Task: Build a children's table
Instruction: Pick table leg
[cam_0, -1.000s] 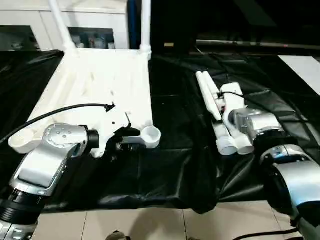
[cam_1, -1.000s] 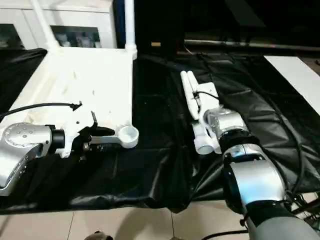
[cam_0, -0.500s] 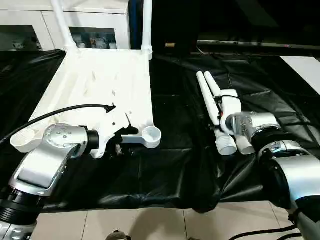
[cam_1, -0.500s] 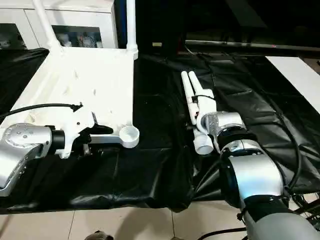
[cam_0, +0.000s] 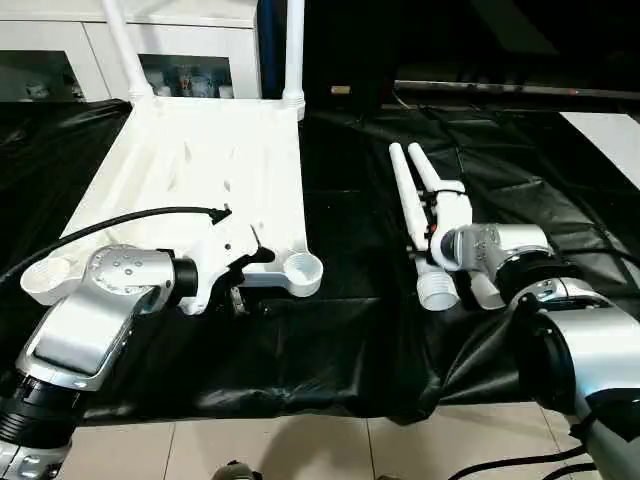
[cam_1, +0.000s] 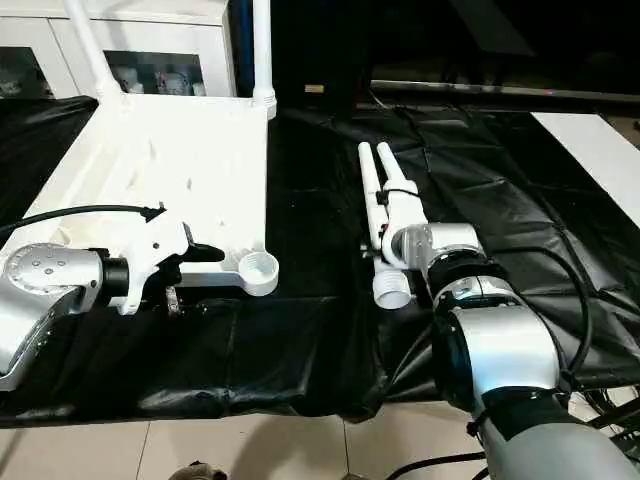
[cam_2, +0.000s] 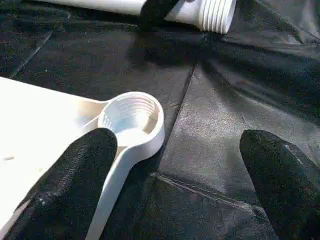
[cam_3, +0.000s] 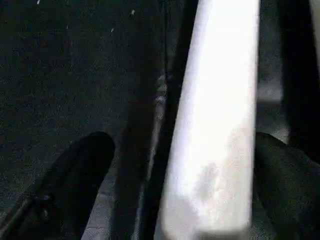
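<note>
Head cam: black sheet over desk, white cabinet behind. White tabletop upside down at left, two legs already upright at far corners. Two loose legs lie at right.

Left wrist: left tool fingers apart, straddling empty threaded corner socket.

Right wrist: right tool spread around leg, no clamp visible.

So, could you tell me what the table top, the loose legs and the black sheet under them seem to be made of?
Table top: apparently moulded white plastic, smooth and slightly glossy, with ribs and a threaded round socket. Loose legs: the same white plastic, tubular, with a threaded end. Black sheet: probably thin plastic film, wrinkled with shiny highlights.
</note>
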